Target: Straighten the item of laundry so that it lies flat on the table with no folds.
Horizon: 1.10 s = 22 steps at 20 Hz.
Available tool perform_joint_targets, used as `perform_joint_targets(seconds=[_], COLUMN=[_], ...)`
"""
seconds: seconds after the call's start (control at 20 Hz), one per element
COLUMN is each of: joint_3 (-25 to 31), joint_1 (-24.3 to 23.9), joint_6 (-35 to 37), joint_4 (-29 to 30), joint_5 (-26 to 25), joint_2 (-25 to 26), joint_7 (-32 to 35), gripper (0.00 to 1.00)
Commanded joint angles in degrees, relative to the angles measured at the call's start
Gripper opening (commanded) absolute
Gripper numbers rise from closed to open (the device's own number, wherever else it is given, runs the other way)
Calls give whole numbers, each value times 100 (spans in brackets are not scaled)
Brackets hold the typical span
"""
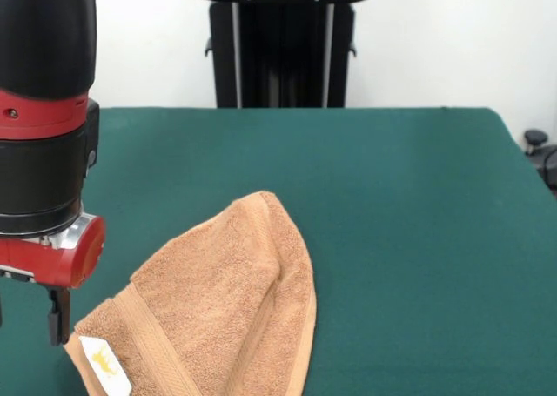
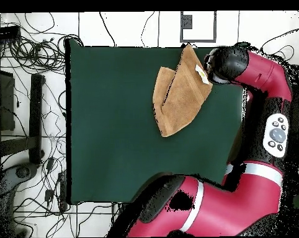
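The item of laundry (image 1: pixel 218 309) is a light-brown terry towel lying folded over on itself on the green table (image 1: pixel 392 196), with a raised crease running down its middle and a white tag (image 1: pixel 104 365) at its near left corner. My gripper (image 1: pixel 29 322) hangs open just left of that tagged corner, one finger (image 1: pixel 58 316) close beside the towel edge and nothing held. From above, the laundry (image 2: pixel 180 93) lies near the table's (image 2: pixel 115 124) upper right corner, and the arm's head (image 2: pixel 219 64) sits over the towel's right corner.
The arm's red links (image 2: pixel 263 124) run along the table's right side in the overhead view. Tangled cables (image 2: pixel 28 49) and black frames lie on the floor beyond the left edge. The towel's top corner reaches the table's edge.
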Motion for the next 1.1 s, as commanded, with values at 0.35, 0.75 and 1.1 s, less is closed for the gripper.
perform_joint_targets(seconds=[0.35,0.75,1.1], joint_3=[-1,33,88], joint_1=[372,383,402], joint_6=[424,252,112], joint_4=[128,401,674], joint_5=[304,344,393], joint_2=[37,-38,-150], joint_7=[1946,1928,1989], gripper=[100,100,100])
